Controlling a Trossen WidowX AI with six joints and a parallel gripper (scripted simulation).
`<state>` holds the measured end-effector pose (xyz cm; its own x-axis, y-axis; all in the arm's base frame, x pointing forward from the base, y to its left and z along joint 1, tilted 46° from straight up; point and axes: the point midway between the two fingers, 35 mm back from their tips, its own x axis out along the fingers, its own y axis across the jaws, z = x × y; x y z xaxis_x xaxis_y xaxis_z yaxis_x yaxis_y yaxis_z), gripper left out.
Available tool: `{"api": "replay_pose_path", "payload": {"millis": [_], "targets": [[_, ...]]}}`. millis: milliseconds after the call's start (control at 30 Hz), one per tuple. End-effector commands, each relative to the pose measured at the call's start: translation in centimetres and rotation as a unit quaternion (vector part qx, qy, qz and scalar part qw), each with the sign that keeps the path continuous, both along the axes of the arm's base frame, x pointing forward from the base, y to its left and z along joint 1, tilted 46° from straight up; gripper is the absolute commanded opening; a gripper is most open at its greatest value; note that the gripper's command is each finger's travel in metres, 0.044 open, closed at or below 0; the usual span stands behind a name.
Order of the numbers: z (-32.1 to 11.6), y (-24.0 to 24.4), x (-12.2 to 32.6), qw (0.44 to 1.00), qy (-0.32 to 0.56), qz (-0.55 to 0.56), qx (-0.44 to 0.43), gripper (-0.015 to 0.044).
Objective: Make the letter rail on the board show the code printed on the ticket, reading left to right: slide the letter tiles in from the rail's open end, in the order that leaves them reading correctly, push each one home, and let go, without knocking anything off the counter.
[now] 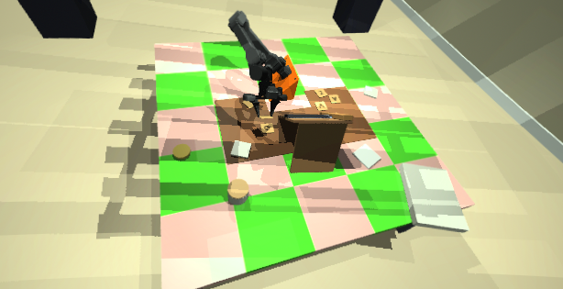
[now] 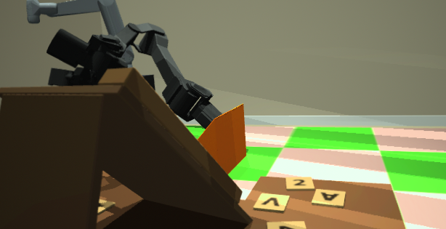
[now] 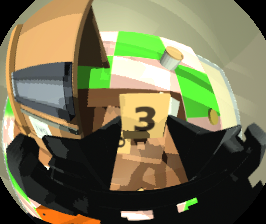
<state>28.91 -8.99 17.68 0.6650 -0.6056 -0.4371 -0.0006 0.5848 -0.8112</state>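
My gripper is shut on a pale tile marked 3, upright in the wrist view and raised beside the slanted board. A dark grey strip, seemingly the rail, lies on the board; no letters are readable there. A pale card on it is unreadable. A round-lettered tile lies below the gripper, another tile left. Beyond the board lie tiles 2, A and V; another is cut off.
An orange box stands behind the gripper. White cards lie around the board. A wooden disc and a short cylinder stand front left. A large white block overlaps the counter's right edge.
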Motion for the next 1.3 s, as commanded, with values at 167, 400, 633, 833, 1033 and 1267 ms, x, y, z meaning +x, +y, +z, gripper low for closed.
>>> {"api": "replay_pose_path", "payload": {"millis": [167,400,633,833,1033,1267], "targets": [[1.3,0.9,0.5,0.993,-0.095,-0.019,0.066,0.0],[1.3,1.0,0.5,0.993,-0.095,-0.019,0.066,0.0],[1.2,1.0,0.6,0.993,-0.095,-0.019,0.066,0.0],[0.8,1.2,0.6,0.993,-0.095,-0.019,0.066,0.0],[0.5,1.4,0.6,0.993,-0.095,-0.019,0.066,0.0],[0.2,1.6,0.7,0.993,-0.094,-0.019,0.066,0.0]]}}
